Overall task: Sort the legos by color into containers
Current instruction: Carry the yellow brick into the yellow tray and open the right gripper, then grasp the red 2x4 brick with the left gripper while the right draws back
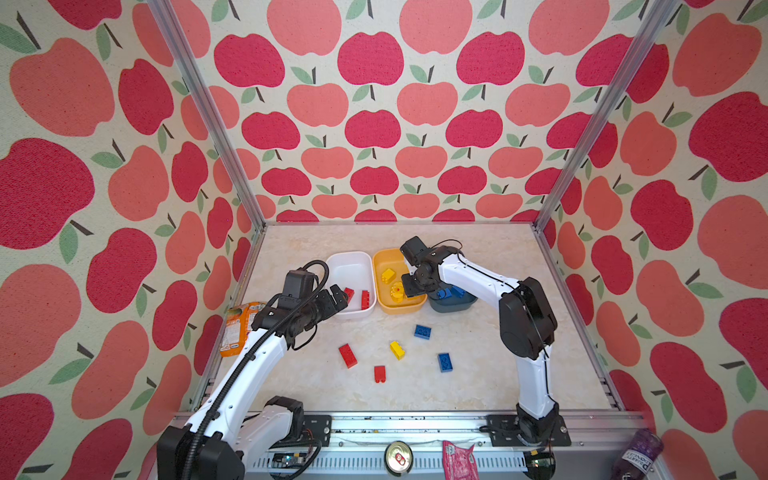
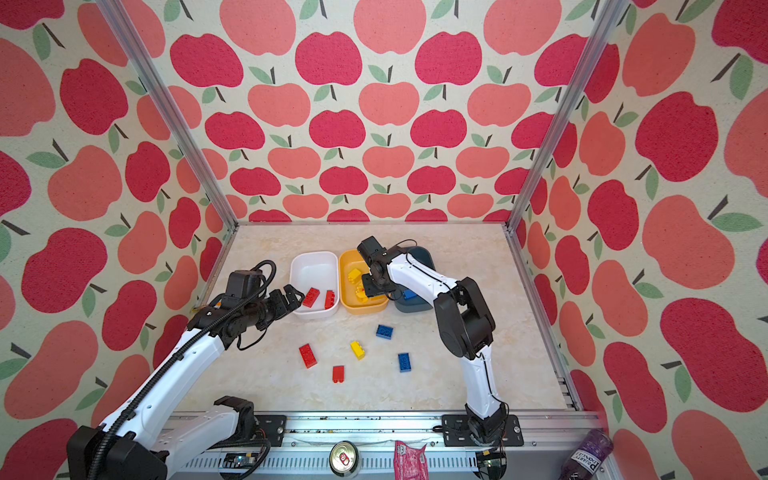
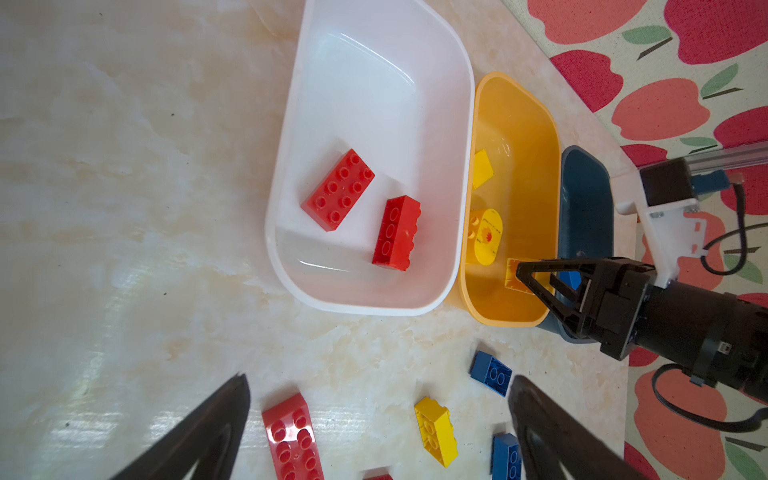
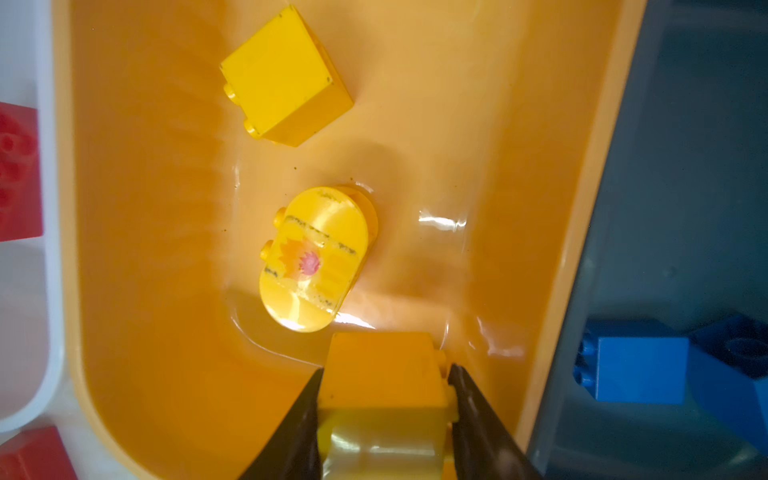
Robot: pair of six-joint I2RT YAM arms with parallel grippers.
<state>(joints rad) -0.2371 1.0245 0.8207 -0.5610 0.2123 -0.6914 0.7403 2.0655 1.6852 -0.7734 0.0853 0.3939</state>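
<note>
Status: roughly half sorted, by my read. Right jaws are pinching a small yellow studded plastic brick (image 4: 374, 365) low over the near end of the shallow yellow-orange plastic tub (image 1: 401, 308), not yet released. Left jaws are spread wide and empty at the near-left corner of the shallow white plastic tub (image 1: 351, 266). Binned: two red bricks (image 3: 338, 189) in white, a square yellow brick (image 4: 286, 79) and a rounded yellow brick (image 4: 313, 257) in yellow-orange, at least two blue bricks (image 4: 640, 370) in the dark slate-blue tub (image 1: 451, 306). Left on the marble-look table (image 1: 478, 374): long red brick (image 1: 348, 355), short red brick (image 1: 379, 373), loose yellow brick (image 1: 397, 350), two loose blue bricks (image 1: 422, 331). Writing: the rounded brick has an orange-pink burst print, no text. The purple bottle (image 1: 638, 455) label is tilted and I can't read it. The orange snack packet (image 1: 239, 328) print is too small.
</note>
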